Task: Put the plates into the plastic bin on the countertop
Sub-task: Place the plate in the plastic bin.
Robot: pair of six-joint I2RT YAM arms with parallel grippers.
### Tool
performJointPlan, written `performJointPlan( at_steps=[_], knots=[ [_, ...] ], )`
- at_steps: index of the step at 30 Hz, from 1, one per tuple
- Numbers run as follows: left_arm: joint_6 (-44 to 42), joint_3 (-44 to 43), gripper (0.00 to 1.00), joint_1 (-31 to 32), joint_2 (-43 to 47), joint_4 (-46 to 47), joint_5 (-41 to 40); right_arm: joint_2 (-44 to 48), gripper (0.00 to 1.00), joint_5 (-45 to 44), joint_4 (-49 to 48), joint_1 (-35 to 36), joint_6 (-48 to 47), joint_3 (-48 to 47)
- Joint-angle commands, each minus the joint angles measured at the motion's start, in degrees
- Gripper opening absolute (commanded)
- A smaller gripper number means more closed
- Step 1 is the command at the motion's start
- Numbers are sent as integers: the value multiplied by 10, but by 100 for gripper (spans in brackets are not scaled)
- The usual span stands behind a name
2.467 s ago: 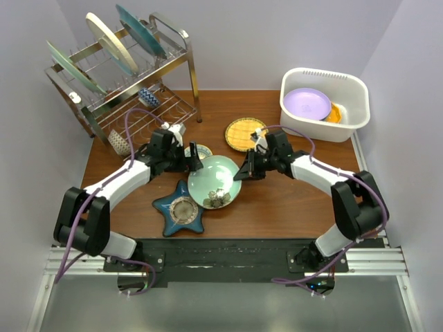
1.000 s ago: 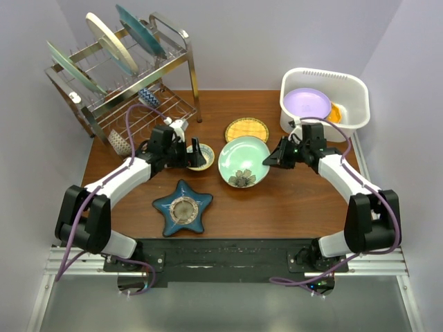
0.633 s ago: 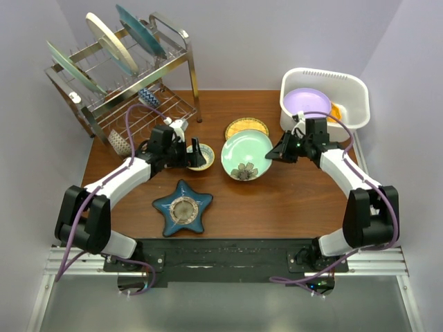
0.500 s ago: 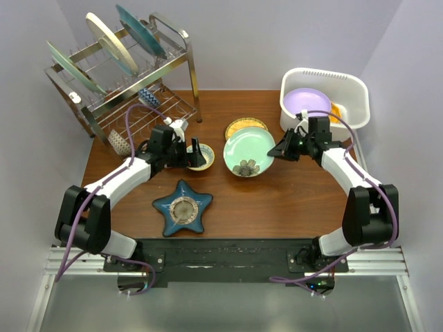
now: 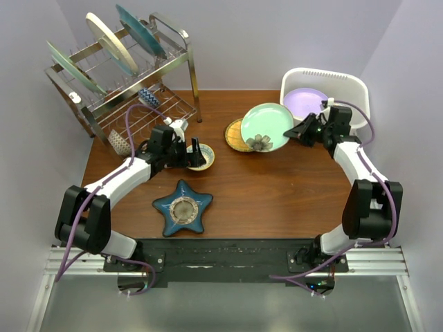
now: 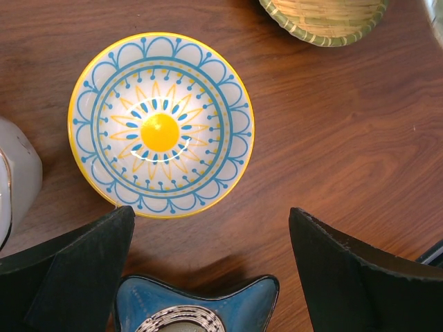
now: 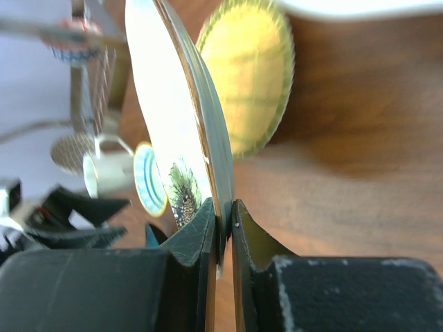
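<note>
My right gripper (image 5: 299, 131) is shut on the rim of the mint green plate (image 5: 266, 125) and holds it tilted above the countertop (image 5: 277, 187), just left of the white plastic bin (image 5: 351, 124). In the right wrist view the plate (image 7: 181, 104) stands edge-on between my fingertips. The bin holds the lavender plate (image 5: 304, 102). The yellow-brown patterned plate (image 5: 237, 137) lies on the wood, partly under the held plate. The dark-blue star plate (image 5: 182, 207) lies at front left. My left gripper (image 5: 194, 152) is open over the small white bowl (image 6: 160, 124).
A metal wire dish rack (image 5: 124, 76) at the back left holds several upright plates. A white mug (image 5: 120, 143) lies in front of it. The bin sits at the table's back right corner by the wall.
My right gripper has carried the mint green plate up and to the right, from the table's middle to beside the bin. The left arm stayed almost still over the small bowl.
</note>
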State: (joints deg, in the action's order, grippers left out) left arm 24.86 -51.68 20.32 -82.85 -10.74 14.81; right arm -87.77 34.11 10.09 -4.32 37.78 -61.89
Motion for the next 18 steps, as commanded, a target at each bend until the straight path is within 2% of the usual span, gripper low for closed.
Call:
performJointPlan(
  at_steps=[1, 9, 18],
  knots=[
    [-1, -1, 98, 0, 17, 20, 7, 0, 0, 49, -89, -15, 55, -71],
    [2, 0, 98, 1, 18, 23, 10, -26, 0, 39, -109, -40, 80, -124],
    [2, 8, 98, 1, 25, 24, 8, -87, 0, 59, -191, -97, 161, -154]
  ],
)
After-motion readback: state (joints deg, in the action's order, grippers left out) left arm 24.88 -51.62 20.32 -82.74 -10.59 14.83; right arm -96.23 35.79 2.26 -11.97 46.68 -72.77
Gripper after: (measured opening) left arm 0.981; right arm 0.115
